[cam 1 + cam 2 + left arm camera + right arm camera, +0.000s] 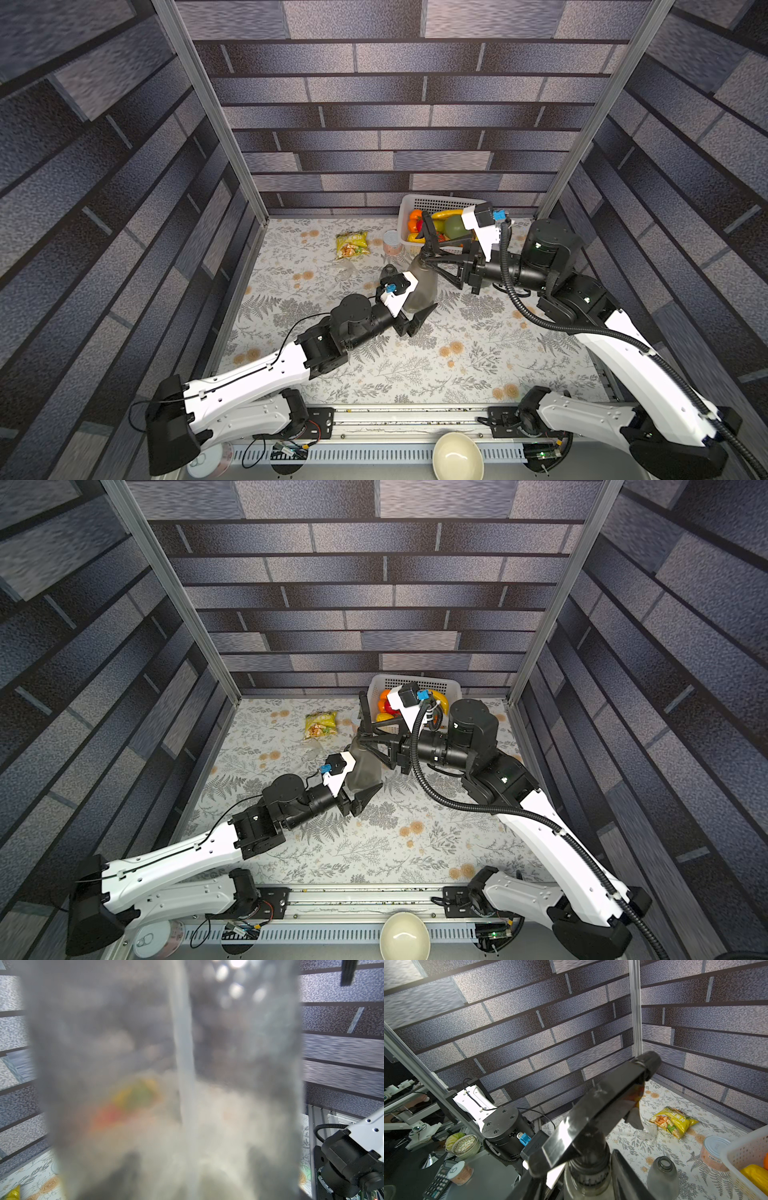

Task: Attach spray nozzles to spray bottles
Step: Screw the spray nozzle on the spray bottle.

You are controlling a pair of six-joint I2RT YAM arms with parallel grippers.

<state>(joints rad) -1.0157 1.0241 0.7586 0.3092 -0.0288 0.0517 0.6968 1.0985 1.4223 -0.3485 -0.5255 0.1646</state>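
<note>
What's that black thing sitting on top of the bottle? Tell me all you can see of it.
It is a black spray nozzle of glossy plastic: a long head ending in a round tip, above a ribbed screw collar. It sits on the neck of a smoky-grey bottle, and a whitish dip tube hangs down inside. The right hand has a finger on each side of the collar; whether it grips, or how far the nozzle is screwed on, I cannot tell.

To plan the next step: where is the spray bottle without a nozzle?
In a top view, the open-necked spray bottle stands upright just in front of the tin can, left of the bottle carrying the black nozzle.
</note>
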